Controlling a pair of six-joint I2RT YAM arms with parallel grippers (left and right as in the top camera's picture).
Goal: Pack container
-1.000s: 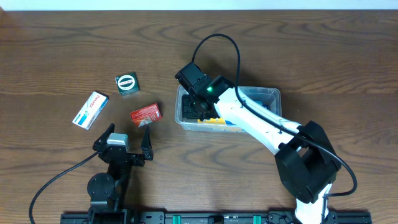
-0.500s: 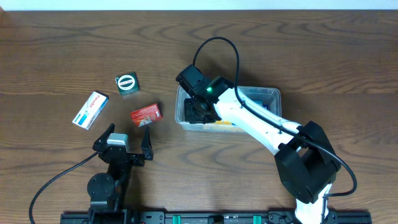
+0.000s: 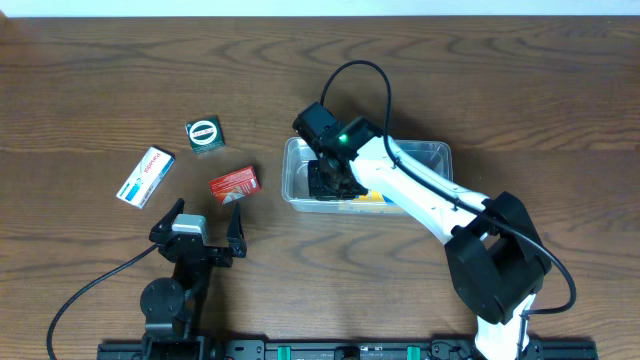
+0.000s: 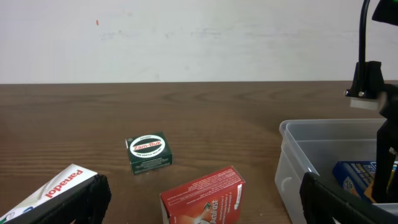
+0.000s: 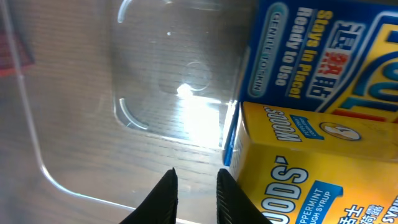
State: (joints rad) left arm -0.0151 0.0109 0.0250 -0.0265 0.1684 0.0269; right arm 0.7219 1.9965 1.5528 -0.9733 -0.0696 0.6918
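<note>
The clear plastic container stands right of the table's centre, and its near corner shows in the left wrist view. A yellow Woods box and a blue box lie inside it. My right gripper hangs inside the tub's left end over bare floor, just left of the yellow box. Its jaws are a narrow gap apart with nothing between them. My left gripper rests wide open near the front edge, just short of a red box.
A green box and a white-and-blue Panadol box lie left of the red box. The right arm's black cable loops above the container. The container's transparent wall curves close on the right gripper's left.
The right wrist has shifted slightly to the right over the container's left end, and its jaws have narrowed a little. The left arm and the loose boxes have not moved.
</note>
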